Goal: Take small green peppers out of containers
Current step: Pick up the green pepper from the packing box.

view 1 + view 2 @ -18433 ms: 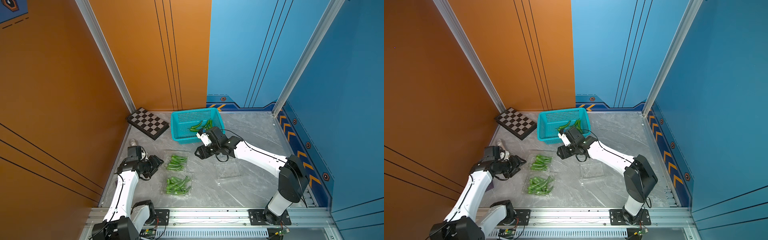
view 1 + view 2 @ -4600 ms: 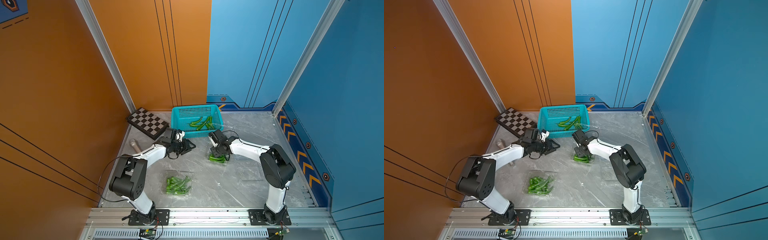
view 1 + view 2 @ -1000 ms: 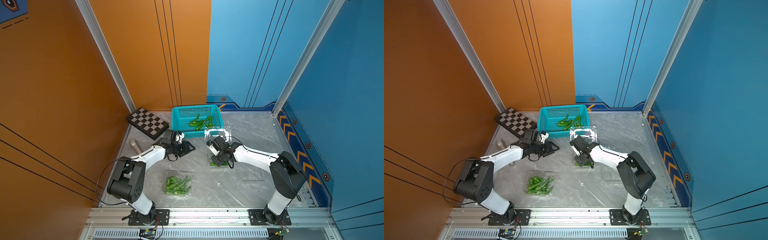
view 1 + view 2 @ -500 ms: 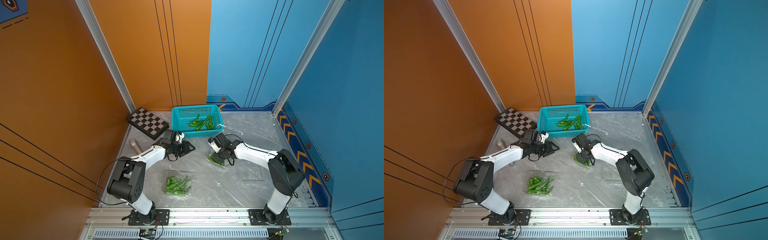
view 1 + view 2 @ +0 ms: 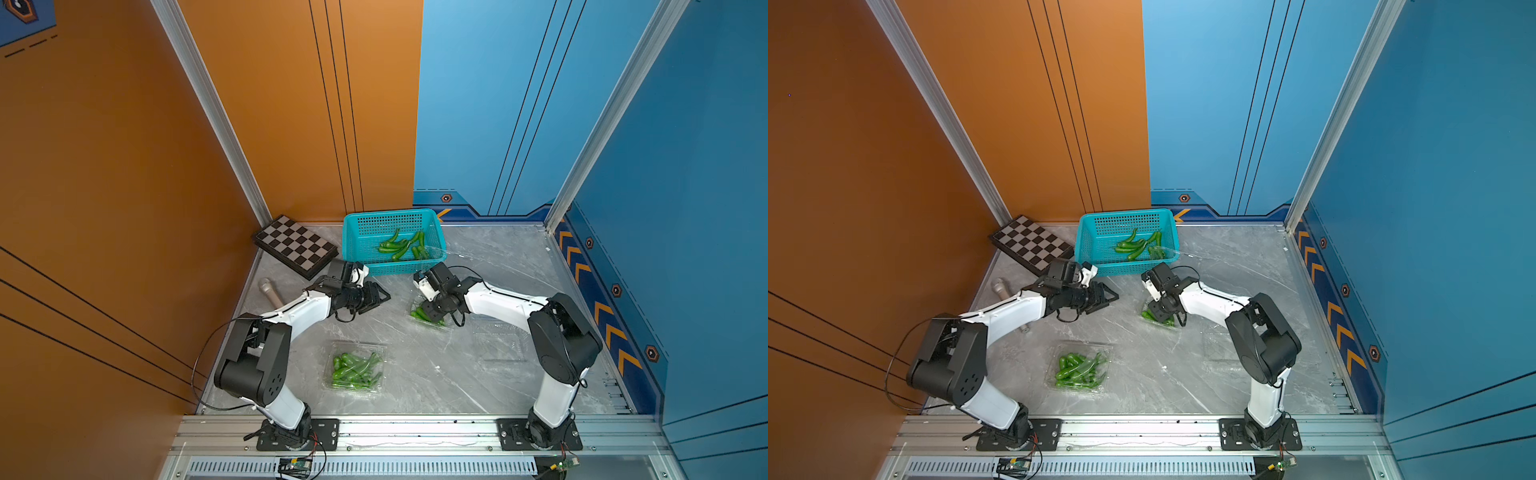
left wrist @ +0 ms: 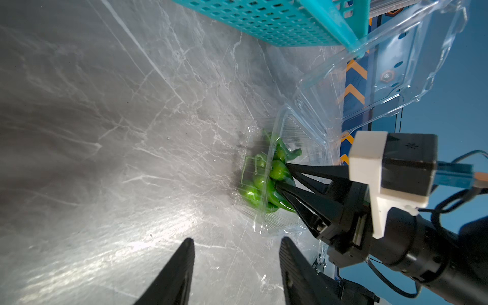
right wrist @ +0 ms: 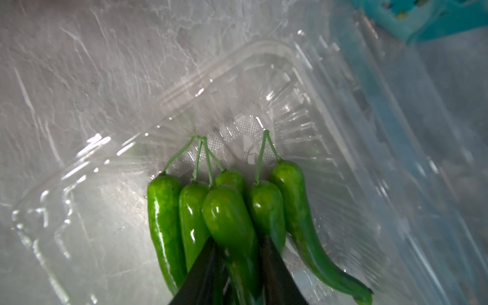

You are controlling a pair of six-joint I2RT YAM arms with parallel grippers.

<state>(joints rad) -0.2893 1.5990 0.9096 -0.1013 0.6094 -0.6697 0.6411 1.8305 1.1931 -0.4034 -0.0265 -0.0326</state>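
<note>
My right gripper (image 7: 239, 243) reaches into an open clear container (image 7: 237, 66) and is shut on one of the small green peppers (image 7: 227, 211), in a bunch of several. Both top views show this gripper (image 5: 428, 311) (image 5: 1156, 309) low over those peppers (image 5: 424, 314). The container's lid (image 6: 383, 66) stands back by the basket corner. My left gripper (image 6: 236, 241) (image 5: 380, 297) is open and holds nothing, a short way left of that container. A closed container (image 5: 376, 388) full of peppers (image 5: 353, 368) lies near the front. An empty container (image 5: 498, 340) sits under my right arm.
A teal basket (image 5: 357, 249) at the back holds several loose peppers (image 5: 399, 245). A chessboard (image 5: 295, 245) lies at the back left, with a grey microphone (image 5: 270, 291) on the table beside my left arm. Walls close in the left, back and right sides.
My right gripper has dropped into the open container and shut on a pepper. The clear lid has swung back towards the basket. The left arm has moved sideways.
</note>
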